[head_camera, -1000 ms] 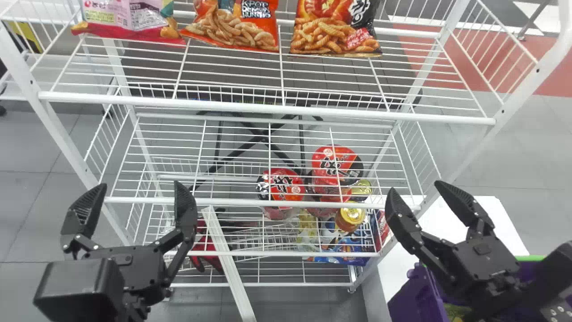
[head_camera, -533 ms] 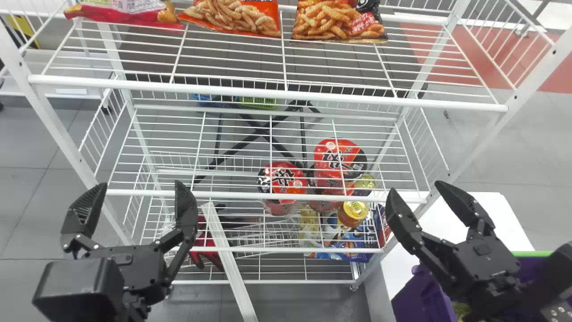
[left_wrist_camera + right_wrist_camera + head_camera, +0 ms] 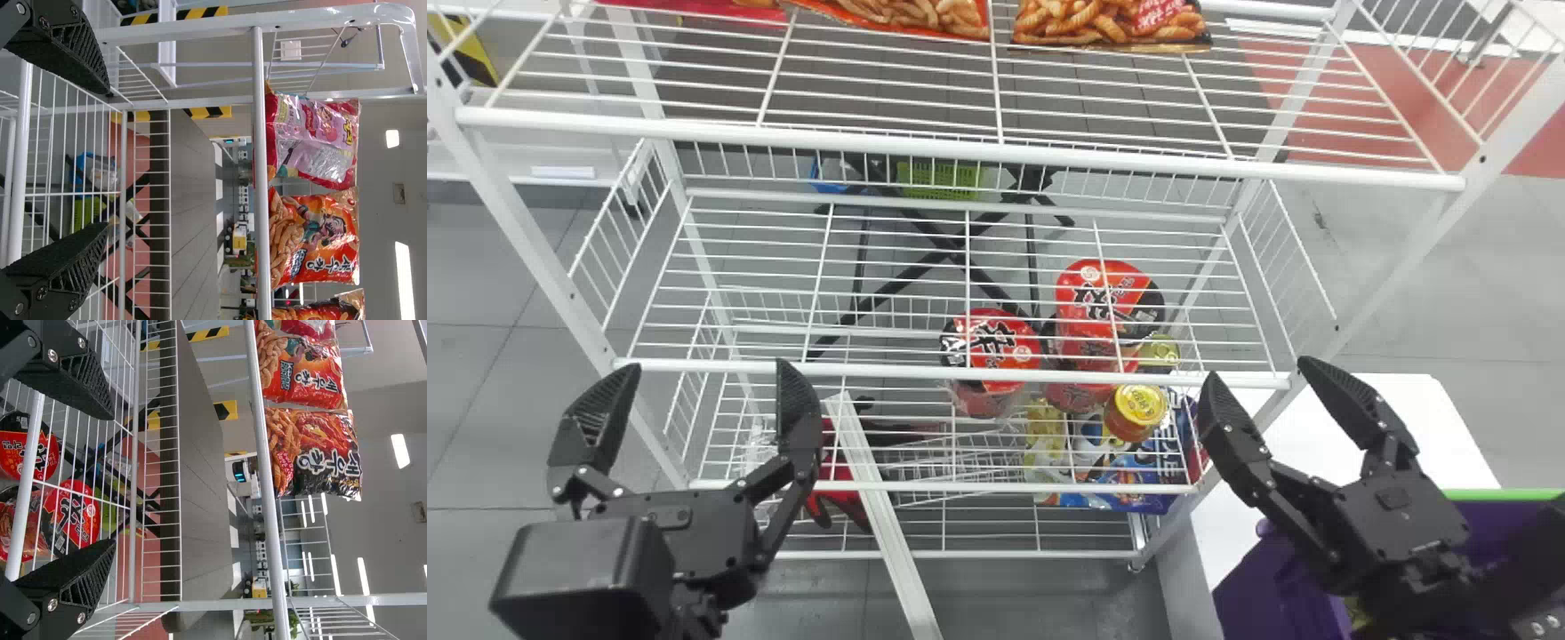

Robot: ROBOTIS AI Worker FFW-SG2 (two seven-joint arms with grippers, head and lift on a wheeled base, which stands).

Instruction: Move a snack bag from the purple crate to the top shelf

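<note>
Currently nearer: your right gripper (image 3: 1257, 370), sitting spread and empty, pointing at the shelving (image 3: 871, 143).
Snack bag (image 3: 1355, 613): apparently peeking from the purple crate (image 3: 1267, 591), lower right, lying behind those fingertips; long axis hiding.
Left gripper (image 3: 709, 365): hanging spread, lower left.

A white wire rack (image 3: 960, 149) contrasts with a deep purple crate (image 3: 1280, 578), which appears to have a green rim (image 3: 1494, 494).
One snack bag (image 3: 313, 137) is pink and red, another (image 3: 327, 247) orange-red, a third (image 3: 320, 453) red and black; red noodle bowls (image 3: 1094, 293) carry black patches, and hazard tape (image 3: 207, 12) is striped yellow and black.
</note>
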